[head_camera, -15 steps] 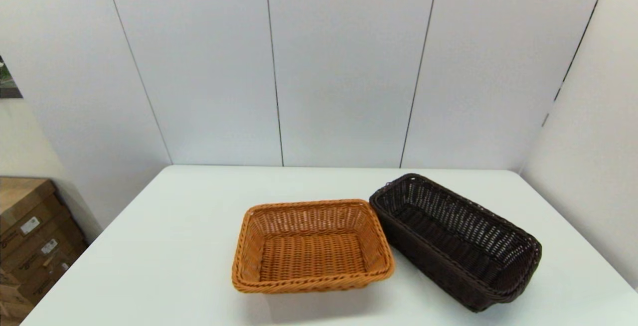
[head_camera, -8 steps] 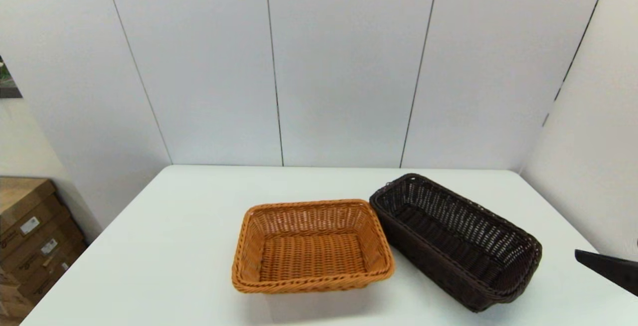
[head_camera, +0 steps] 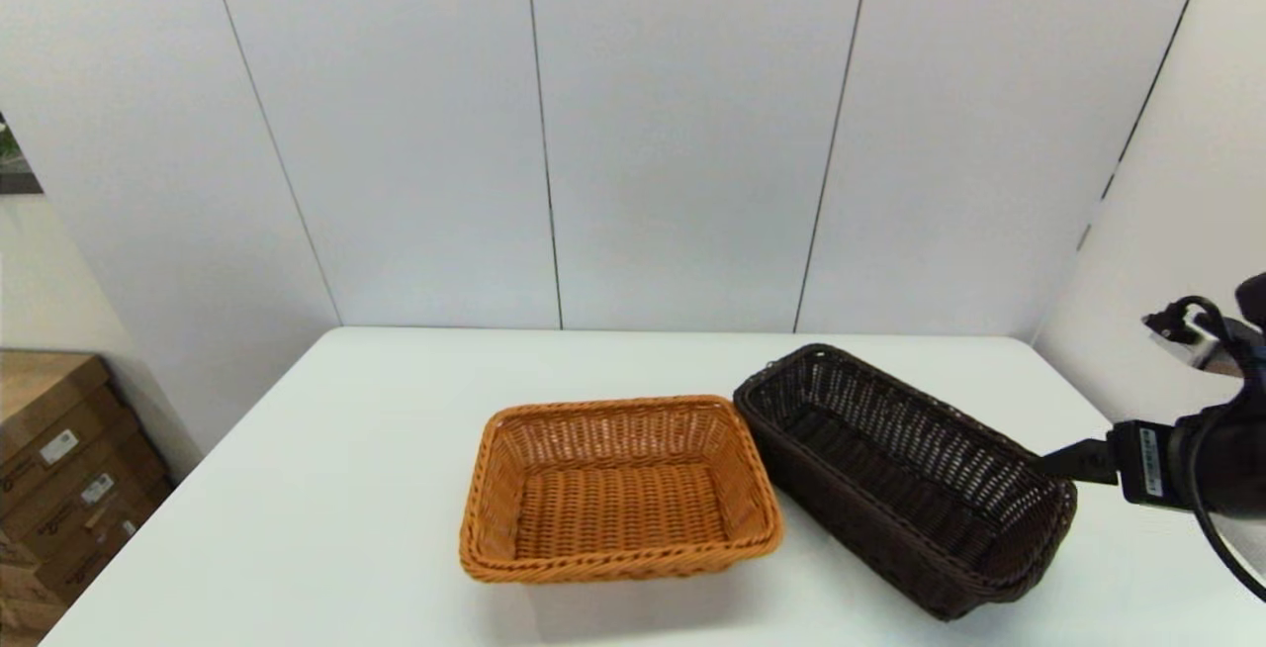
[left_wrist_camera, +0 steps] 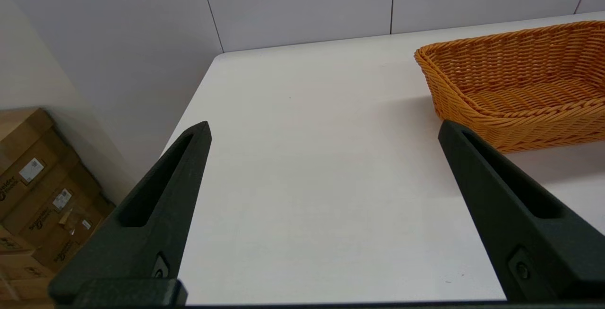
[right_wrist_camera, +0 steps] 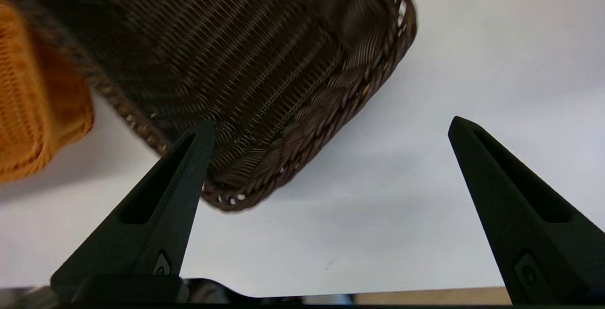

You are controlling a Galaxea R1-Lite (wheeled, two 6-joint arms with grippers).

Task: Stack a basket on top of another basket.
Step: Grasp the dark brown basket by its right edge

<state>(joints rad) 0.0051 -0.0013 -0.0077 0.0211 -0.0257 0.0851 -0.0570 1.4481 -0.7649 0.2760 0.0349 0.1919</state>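
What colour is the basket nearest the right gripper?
Dark brown, almost black, with an open weave: the dark basket beside the right gripper, clearest in the head view.

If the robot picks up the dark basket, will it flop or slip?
Probably not. The dark basket has tightly woven walls standing upright, so it likely stays stiff. Its open weave suggests it is light. The braided rim looks bumpy, so the open right gripper should hold it.

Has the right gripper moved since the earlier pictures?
Yes. The right gripper has entered the head view from the robot's right and now reaches the near end of the dark brown basket, which lies unmoved.
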